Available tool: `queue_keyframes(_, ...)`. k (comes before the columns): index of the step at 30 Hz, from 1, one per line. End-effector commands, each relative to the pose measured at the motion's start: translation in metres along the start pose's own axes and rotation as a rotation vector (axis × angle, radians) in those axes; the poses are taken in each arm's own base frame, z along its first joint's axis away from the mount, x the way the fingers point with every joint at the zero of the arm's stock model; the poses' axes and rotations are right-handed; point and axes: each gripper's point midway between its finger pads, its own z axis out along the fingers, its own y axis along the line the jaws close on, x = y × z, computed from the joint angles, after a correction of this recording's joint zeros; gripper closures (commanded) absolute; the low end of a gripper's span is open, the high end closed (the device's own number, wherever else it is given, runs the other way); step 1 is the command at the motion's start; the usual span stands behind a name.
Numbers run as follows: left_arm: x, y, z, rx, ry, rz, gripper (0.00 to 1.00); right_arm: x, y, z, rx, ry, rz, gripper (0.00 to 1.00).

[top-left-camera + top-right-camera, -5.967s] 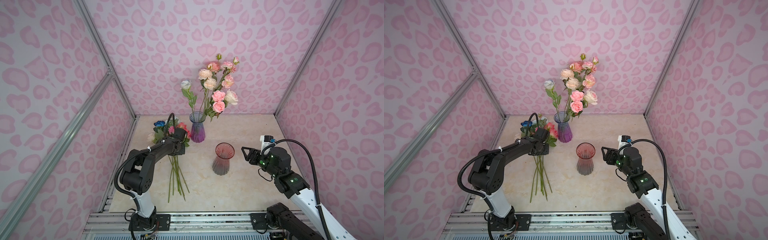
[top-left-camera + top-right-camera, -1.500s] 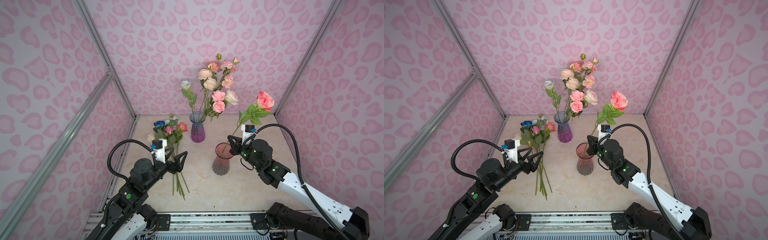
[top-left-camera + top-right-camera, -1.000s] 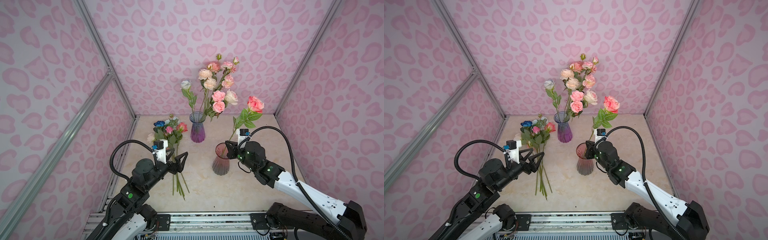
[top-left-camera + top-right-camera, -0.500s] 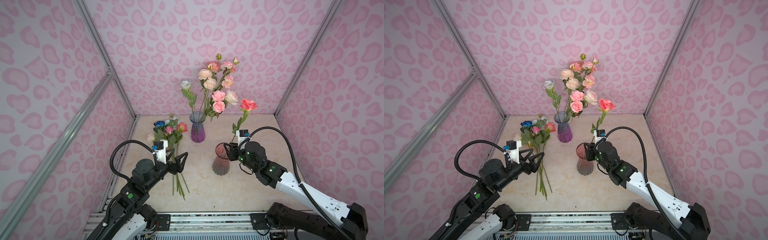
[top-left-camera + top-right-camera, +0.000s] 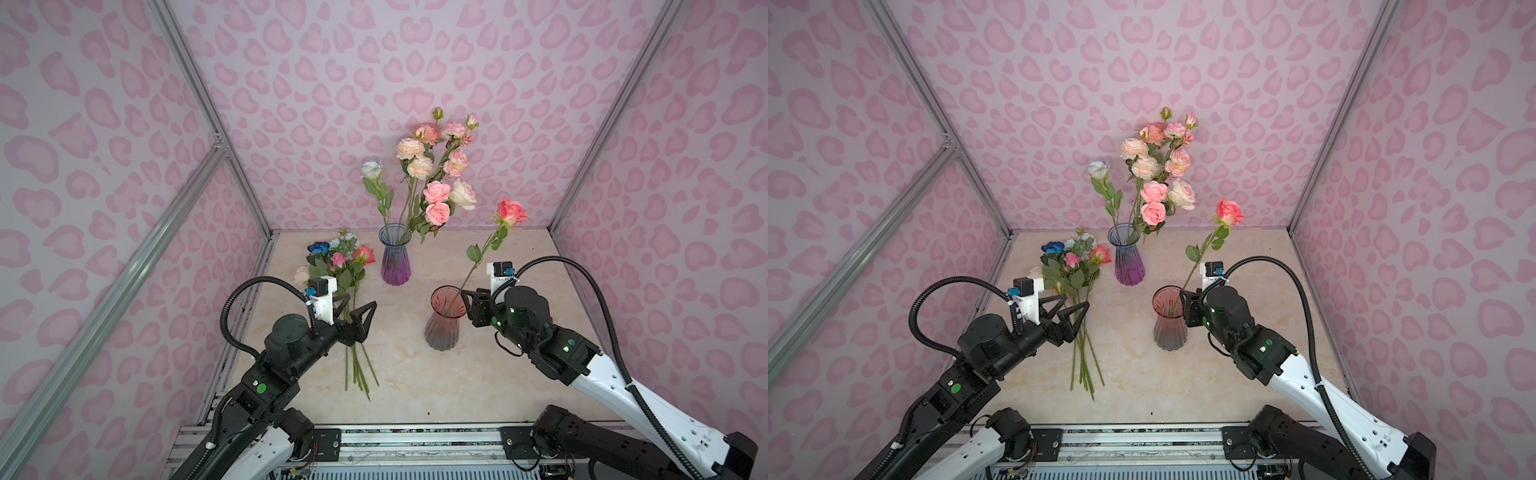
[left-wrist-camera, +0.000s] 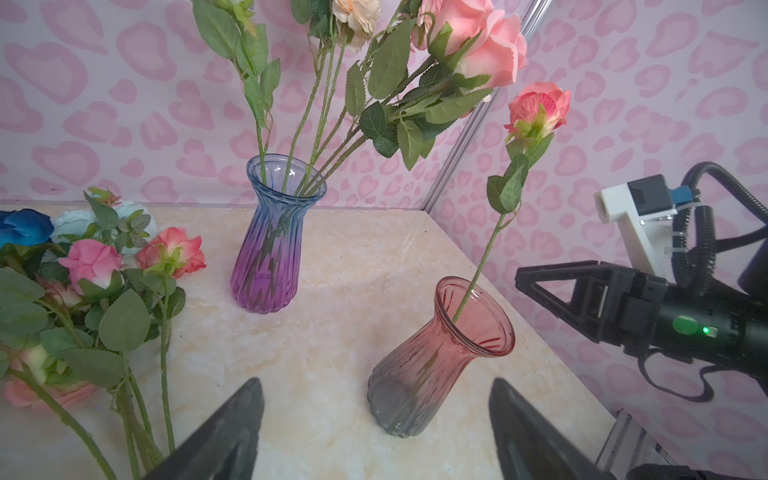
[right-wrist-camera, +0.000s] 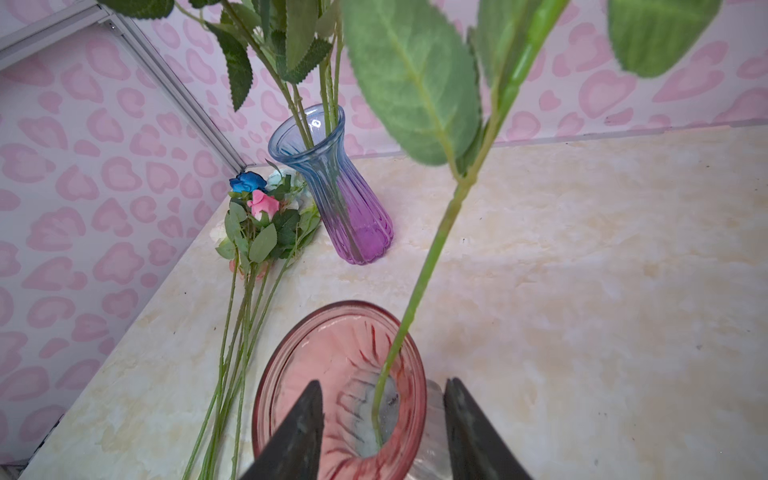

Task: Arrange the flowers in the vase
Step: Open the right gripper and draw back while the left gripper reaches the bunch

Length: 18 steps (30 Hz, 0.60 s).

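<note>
One coral-pink long-stemmed rose [image 5: 511,211] stands in the ribbed red glass vase [image 5: 444,324]. Right gripper [image 7: 382,381]: jaws apart either side of its stem, clear of it. Left gripper [image 5: 361,300]: spread wide, empty, by the loose flowers [image 5: 340,266] lying on the marble tabletop [image 5: 415,374]. Several blooms [image 5: 436,195] fill the blue-purple glass vase [image 5: 395,262].

Both top views high, looking down, wrist views low, close, seemingly facing inward, sharing red vase [image 5: 442,328]

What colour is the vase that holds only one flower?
The vase is pinkish red, fading to grey at its base; the left wrist view shows it best.
</note>
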Motion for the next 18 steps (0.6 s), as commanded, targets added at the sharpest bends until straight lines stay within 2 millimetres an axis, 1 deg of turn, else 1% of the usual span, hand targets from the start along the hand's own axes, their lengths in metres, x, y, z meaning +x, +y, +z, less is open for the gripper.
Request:
queue_keyframes(1, -0.007, 0.022, 0.008, -0.125, -0.046, -0.046, 0.16, 0.001, -0.007, -0.015, 0.023, -0.006, -0.005, 0.52)
queue_keyframes(3, 0.002, 0.053, 0.017, -0.297, -0.014, -0.075, 0.21, -0.004, -0.008, -0.027, 0.02, -0.032, -0.008, 0.52)
queue_keyframes(4, 0.007, 0.068, 0.022, -0.382, 0.011, -0.081, 0.26, -0.006, -0.01, -0.031, 0.026, -0.042, -0.012, 0.53)
queue_keyframes(6, 0.019, 0.101, 0.035, -0.526, 0.092, -0.113, 0.4, -0.011, -0.014, -0.04, 0.035, -0.069, -0.012, 0.57)
queue_keyframes(7, 0.026, 0.114, 0.043, -0.554, 0.129, -0.146, 0.46, -0.012, -0.015, -0.043, 0.036, -0.079, -0.016, 0.58)
queue_keyframes(9, 0.049, 0.144, 0.062, -0.604, 0.225, -0.224, 0.57, -0.013, -0.016, -0.046, 0.035, -0.088, -0.027, 0.59)
queue_keyframes(10, 0.059, 0.156, 0.067, -0.633, 0.268, -0.24, 0.61, -0.013, -0.017, -0.047, 0.038, -0.09, -0.031, 0.6)
queue_keyframes(12, 0.084, 0.178, 0.076, -0.7, 0.37, -0.233, 0.63, -0.011, -0.02, -0.047, 0.044, -0.098, -0.037, 0.6)
queue_keyframes(15, 0.116, 0.19, 0.088, -0.719, 0.488, -0.214, 0.62, -0.006, -0.025, -0.044, 0.048, -0.101, -0.038, 0.6)
queue_keyframes(18, 0.138, 0.205, 0.099, -0.765, 0.593, -0.179, 0.61, -0.006, -0.027, -0.042, 0.035, -0.104, -0.03, 0.59)
